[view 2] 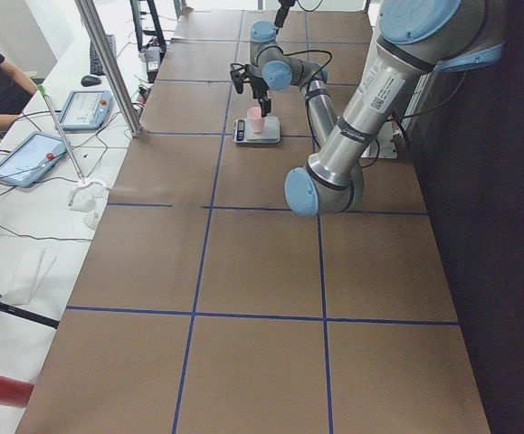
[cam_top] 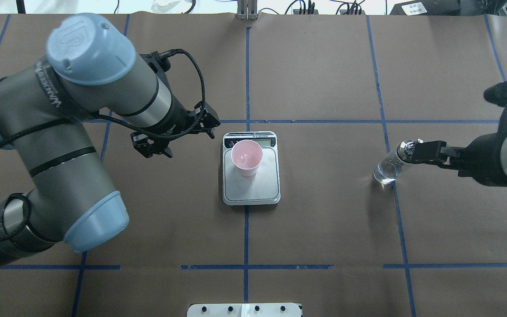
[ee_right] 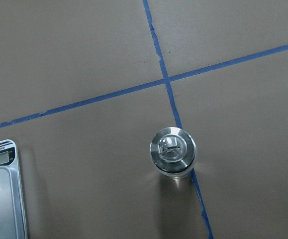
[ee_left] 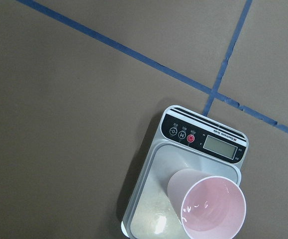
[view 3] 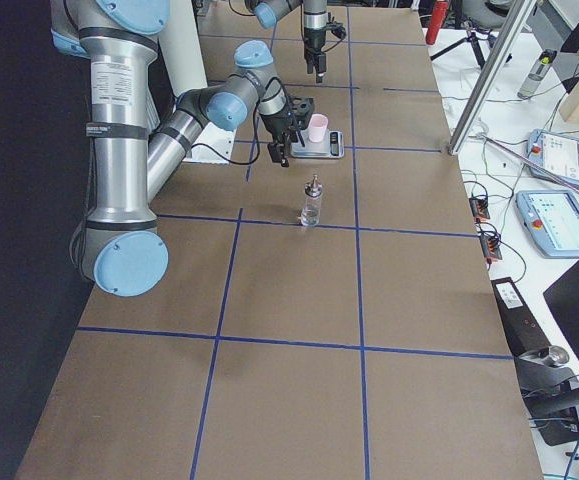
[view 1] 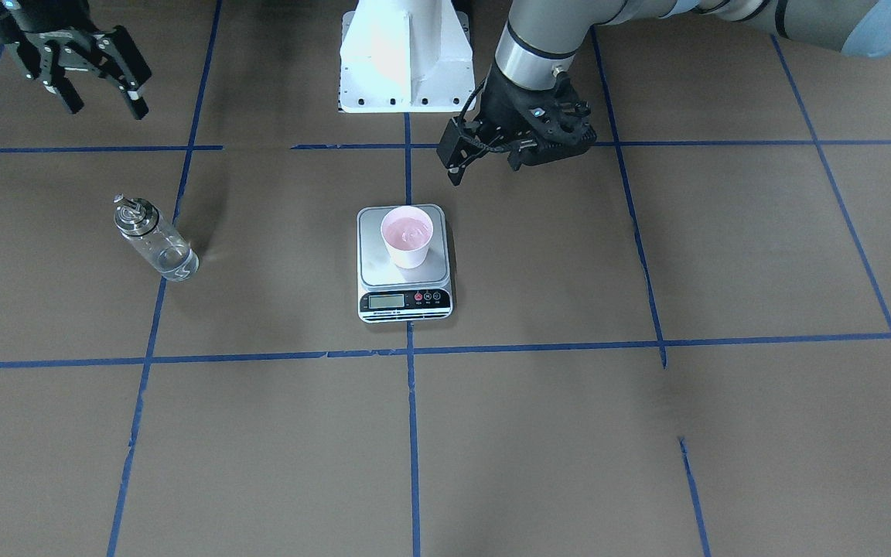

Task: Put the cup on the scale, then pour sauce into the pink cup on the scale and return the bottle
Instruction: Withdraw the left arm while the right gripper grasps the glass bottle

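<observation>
The pale-pink cup stands upright on the steel platform of the scale, toward its display end; both also show in the left wrist view, cup and scale. The clear glass bottle with a silver cap stands upright on the table on my right side, apart from the scale. My left gripper hovers open and empty just beside the scale. My right gripper is open and empty, held high above the bottle, which shows cap-on from above in the right wrist view.
The white robot base stands at the table's near edge behind the scale. Blue tape lines cross the brown table. Side tables with tablets and a metal pole stand beyond the far edge.
</observation>
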Action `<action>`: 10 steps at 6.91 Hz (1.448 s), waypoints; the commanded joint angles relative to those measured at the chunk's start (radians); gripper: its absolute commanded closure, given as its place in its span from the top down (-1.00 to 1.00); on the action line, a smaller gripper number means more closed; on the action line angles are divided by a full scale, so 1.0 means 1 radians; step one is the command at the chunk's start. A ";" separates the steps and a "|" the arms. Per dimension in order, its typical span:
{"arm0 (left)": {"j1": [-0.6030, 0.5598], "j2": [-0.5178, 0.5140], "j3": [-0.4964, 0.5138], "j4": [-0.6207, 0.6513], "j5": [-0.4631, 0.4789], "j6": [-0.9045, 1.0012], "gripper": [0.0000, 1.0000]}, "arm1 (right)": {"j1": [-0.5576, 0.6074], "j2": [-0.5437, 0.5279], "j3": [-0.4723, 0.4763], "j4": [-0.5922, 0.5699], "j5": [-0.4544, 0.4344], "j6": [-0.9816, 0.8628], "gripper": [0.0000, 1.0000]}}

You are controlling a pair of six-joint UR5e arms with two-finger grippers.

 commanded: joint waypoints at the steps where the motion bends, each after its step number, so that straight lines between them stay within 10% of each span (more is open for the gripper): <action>1: -0.021 0.052 -0.066 0.039 -0.003 0.095 1.00 | -0.185 -0.067 0.003 0.108 -0.220 0.047 1.00; 3: -0.027 0.075 -0.076 0.038 -0.001 0.135 1.00 | -0.369 -0.297 -0.030 0.397 -0.522 0.047 1.00; 6: -0.059 0.208 -0.163 0.036 0.000 0.338 1.00 | -0.424 -0.307 -0.225 0.672 -0.690 0.047 1.00; 10: -0.239 0.433 -0.212 0.035 0.007 0.758 1.00 | -0.529 -0.304 -0.374 0.684 -1.001 0.035 1.00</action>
